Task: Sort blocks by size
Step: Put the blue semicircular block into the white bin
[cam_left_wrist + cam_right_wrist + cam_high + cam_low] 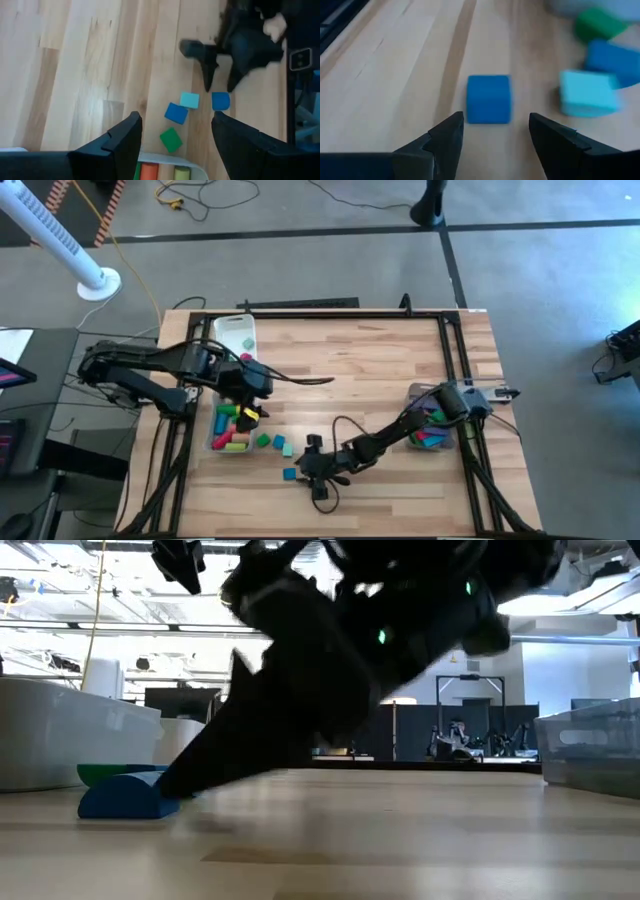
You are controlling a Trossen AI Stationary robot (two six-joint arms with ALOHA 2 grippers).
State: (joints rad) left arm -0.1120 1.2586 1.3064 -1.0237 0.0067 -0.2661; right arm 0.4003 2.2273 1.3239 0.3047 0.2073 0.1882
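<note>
A: Report the right gripper (495, 131), starting at the near edge of the worktop (400, 350).

B: It sits low over the near edge, left of centre. Jaws released, empty, one on each side of a lone blue block (489, 98) lying just ahead of them on the wood.

A: Next items outward?

B: A light teal block (587, 92), another blue block (612, 56) and a green block (596, 22) lie loose close together, just beside the clear bin (213, 444) at the left edge.

A: Left gripper (175, 132)?

B: Above that bin, jaws released, nothing between them. The bin holds red, yellow, green and pink blocks (233, 427).

A: Farther back?

B: A white tray (235, 337) at the far left corner. A second bin (445, 442) with blocks stands at the right edge.
</note>
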